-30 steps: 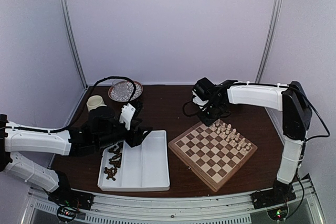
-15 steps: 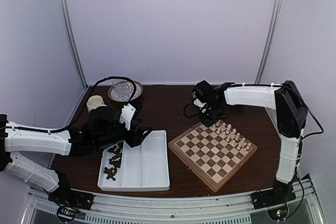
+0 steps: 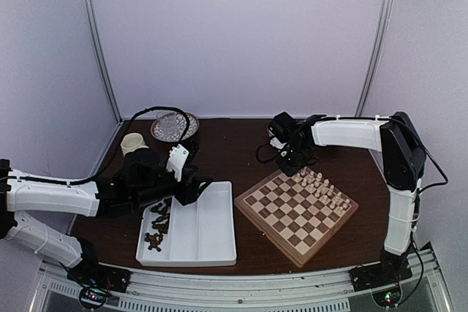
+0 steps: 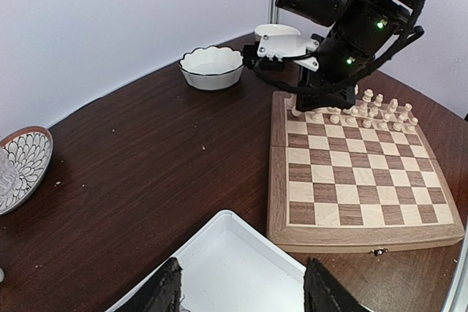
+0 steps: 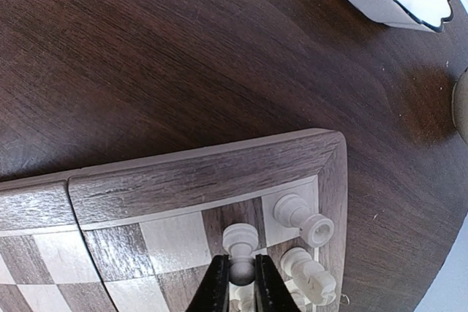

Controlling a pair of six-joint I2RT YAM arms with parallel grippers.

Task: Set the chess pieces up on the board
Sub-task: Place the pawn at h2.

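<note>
The chessboard [image 3: 292, 217] lies right of centre, with cream chess pieces [image 3: 323, 189] standing in two rows along its far right edge. My right gripper [image 5: 240, 283] is at the board's far corner [image 3: 298, 169], shut on the head of a cream pawn [image 5: 241, 240] whose base rests on a dark square next to a cream rook [image 5: 301, 217]. My left gripper [image 4: 245, 299] is open and empty above the white tray [image 3: 212, 235]. Several dark brown pieces [image 3: 156, 226] lie in the tray's left compartment.
A white scalloped bowl [image 4: 212, 68] sits beyond the board's far corner. A patterned plate [image 3: 174, 126] and a cream cup [image 3: 133, 142] stand at the back left. The tray's corner [image 4: 228, 218] lies close to the board's near rim [image 4: 351, 237].
My right gripper has shifted slightly left and settled lower at the board's far corner. The left arm has not moved.
</note>
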